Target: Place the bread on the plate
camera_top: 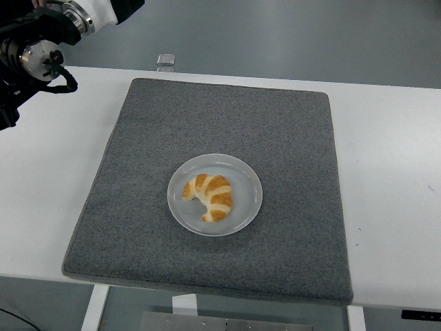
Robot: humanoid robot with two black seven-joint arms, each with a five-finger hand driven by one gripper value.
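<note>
We are looking at the bread [209, 196], a croissant, lying on the plate [246, 172], a little left of its middle and wholly inside the rim, so we are judging the placing itself as done and the step in hand as simply clearing the arm away. The left arm [43, 43] is showing only at the top left corner, high off the table [400, 158], and its hand is cut off by the picture's edge, so we cannot tell whether its fingers are spread or curled; the right arm is not showing at all. Doing this step well is meaning, to our mind, leaving the bread alone, since any nudge could be sliding it on what looks like a smooth pale translucent dish. The croissant is curving in a crescent, golden with paler bands across its ridges, and looking soft and flaky. The plate is round and shallow, sitting near the middle of a grey mat [289, 131] with a felt-like nap and rounded corners, which is covering much of the white tabletop, and a small clear object [165, 61] is resting near the far edge
</note>
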